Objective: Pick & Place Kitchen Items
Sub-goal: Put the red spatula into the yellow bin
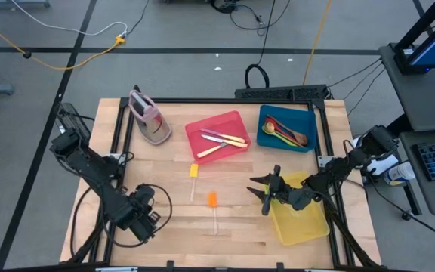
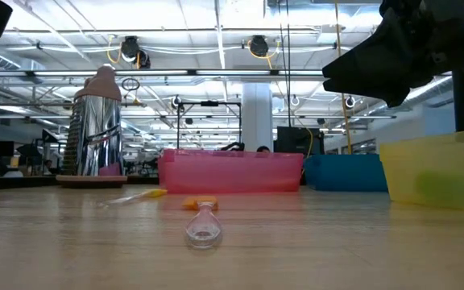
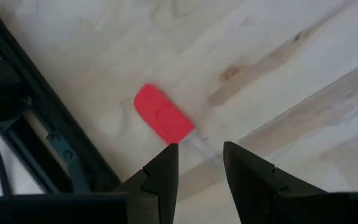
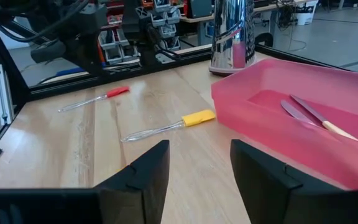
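A red-headed spatula [image 3: 163, 116] with a clear handle lies flat on the wood at the table's near left. My left gripper [image 3: 201, 165] points down over it, open, one finger on each side of the handle. My right gripper [image 4: 197, 165] stands open and level at the left edge of the yellow tray [image 1: 302, 223], with nothing between its fingers. A yellow-headed spatula [image 1: 193, 172] and an orange-headed one [image 1: 212, 200] lie on the table's middle. Cream-handled knives [image 1: 221, 140] lie in the red tray [image 1: 236, 121]. Spoons [image 1: 285, 132] lie in the blue tray [image 1: 308, 115].
A pink-handled metal grater sits at the far left beside the red tray. A black frame rail [image 3: 48, 134] runs close to the red spatula. Something green [image 2: 441, 185] shows blurred through the yellow tray's wall. Two spatulas lie between the two arms.
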